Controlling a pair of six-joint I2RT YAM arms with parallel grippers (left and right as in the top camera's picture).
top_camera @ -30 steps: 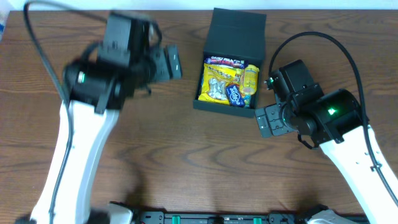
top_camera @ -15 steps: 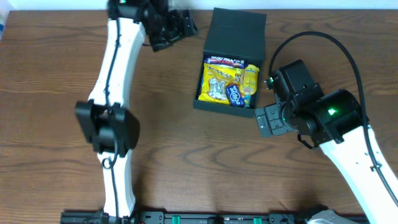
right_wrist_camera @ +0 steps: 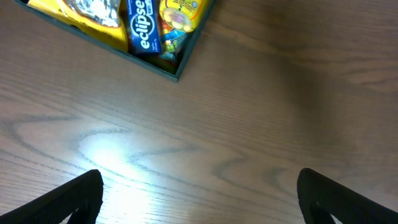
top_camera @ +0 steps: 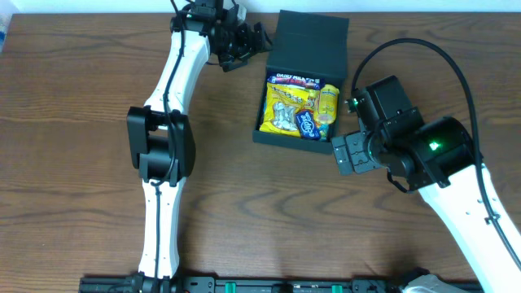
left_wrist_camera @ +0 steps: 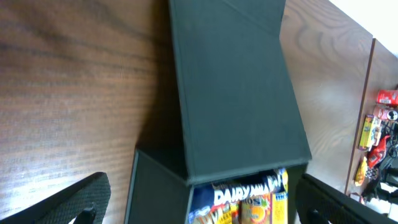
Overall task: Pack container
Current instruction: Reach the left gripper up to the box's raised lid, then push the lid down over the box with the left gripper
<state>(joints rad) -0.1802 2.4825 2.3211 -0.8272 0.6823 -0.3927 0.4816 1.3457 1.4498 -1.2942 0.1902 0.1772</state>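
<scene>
The container is a matte, dark, card-stiff box at the far middle of the table — brown wood grain with a soft sheen. Its flap lid is thrown back, with glossy yellow packets and a blue pack inside. The left gripper is beside the lid and the right gripper off the near right corner — both spread wide, empty.

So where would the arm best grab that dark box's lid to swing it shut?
Probably the lid's free edge, farthest from the snacks. It is a thin flat flap hinged to the container at the snack end, so two fingers can pinch across its thickness. The open left gripper sits just left of it, so coming from that side suits.
</scene>
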